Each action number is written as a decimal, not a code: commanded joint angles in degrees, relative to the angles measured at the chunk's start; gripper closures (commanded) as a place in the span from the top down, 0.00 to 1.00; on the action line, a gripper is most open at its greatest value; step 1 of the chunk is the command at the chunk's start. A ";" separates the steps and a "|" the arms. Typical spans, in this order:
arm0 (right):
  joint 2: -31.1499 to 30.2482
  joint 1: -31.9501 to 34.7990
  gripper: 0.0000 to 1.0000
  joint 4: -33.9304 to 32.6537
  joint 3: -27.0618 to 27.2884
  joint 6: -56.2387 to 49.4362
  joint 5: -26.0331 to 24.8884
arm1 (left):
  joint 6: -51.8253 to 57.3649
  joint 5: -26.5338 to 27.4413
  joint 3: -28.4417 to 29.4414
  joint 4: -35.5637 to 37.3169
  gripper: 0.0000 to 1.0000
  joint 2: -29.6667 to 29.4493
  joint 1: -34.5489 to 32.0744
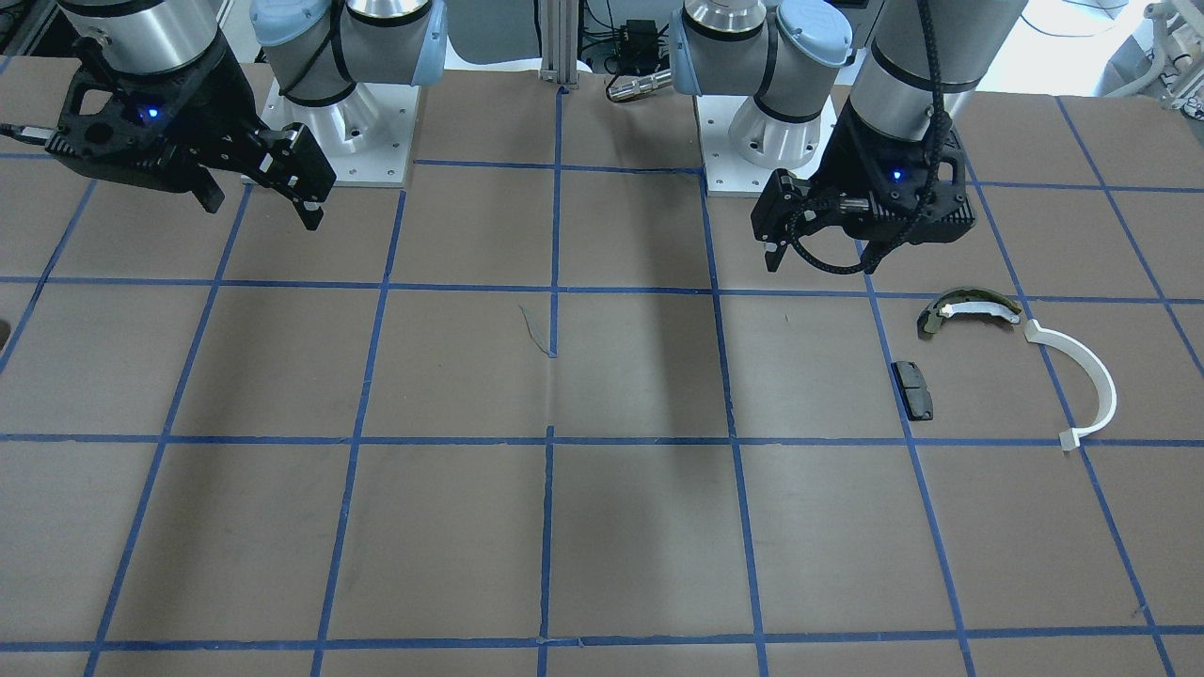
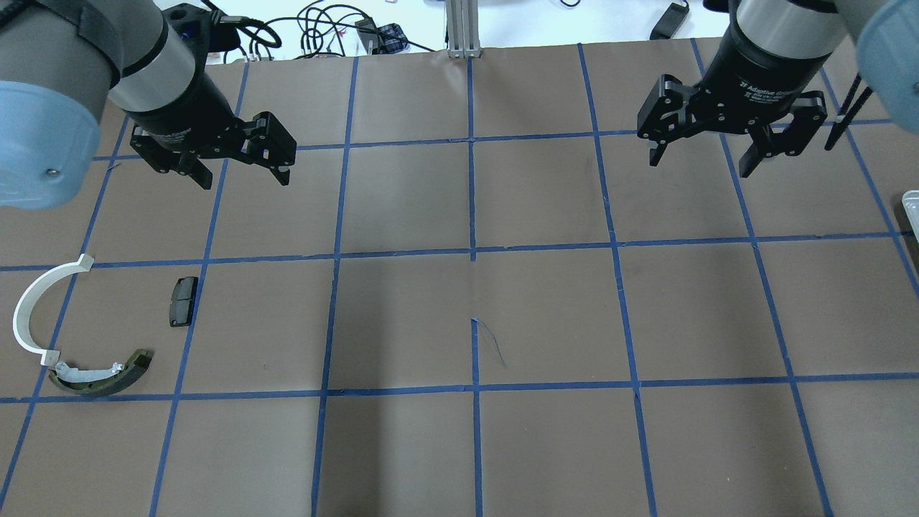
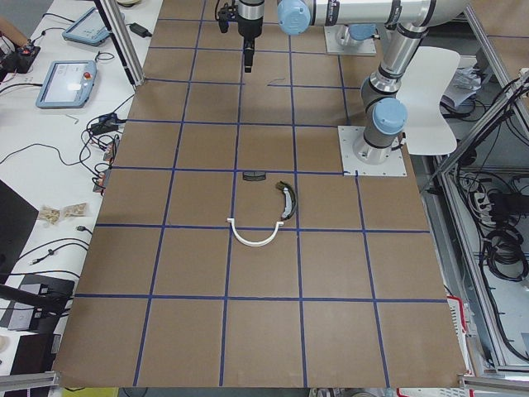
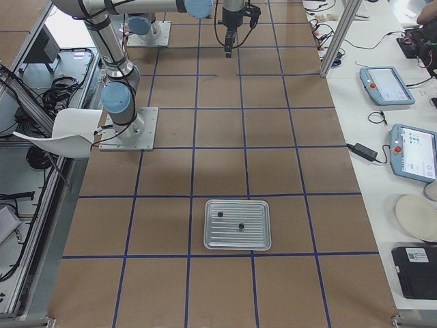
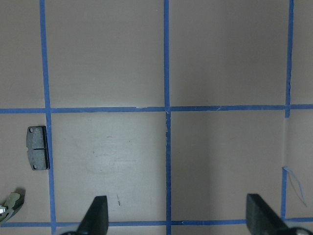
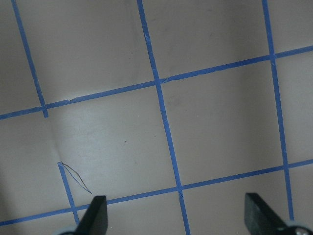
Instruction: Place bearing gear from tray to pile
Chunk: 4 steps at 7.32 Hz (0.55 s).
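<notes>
The pile lies on the robot's left side: a white half-ring strip [image 2: 29, 309], an olive-green shoe [image 2: 100, 378] and a small black pad [image 2: 183, 301]. They also show in the front view: strip [image 1: 1086, 371], shoe [image 1: 969, 305], pad [image 1: 912, 389]. The silver tray [image 4: 237, 239] lies far to the right and holds two small dark parts [image 4: 220, 215], too small to tell apart. My left gripper [image 2: 244, 178] hangs open and empty above the table, beyond the pad [image 5: 37, 148]. My right gripper [image 2: 700, 165] hangs open and empty, far from the tray.
The brown table has a blue tape grid. A corner of the tray [image 2: 912, 203] shows at the overhead view's right edge. Cables and tablets lie on the white bench beyond the table. The two arm bases [image 1: 343, 132] stand at the robot's side.
</notes>
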 commanded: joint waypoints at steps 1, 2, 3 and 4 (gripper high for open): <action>-0.06 0.06 1.00 0.25 0.00 0.08 -0.25 | -0.01 -0.01 -0.03 -0.01 1.00 0.17 0.00; -0.06 0.06 1.00 0.25 0.00 0.08 -0.25 | 0.08 -0.01 -0.03 0.08 1.00 0.08 0.00; -0.06 -0.03 1.00 0.17 0.00 -0.01 -0.25 | -0.01 -0.01 -0.03 0.08 1.00 0.08 0.00; -0.15 0.14 1.00 0.08 0.09 -0.01 0.09 | -0.01 -0.01 0.05 0.08 1.00 0.08 0.00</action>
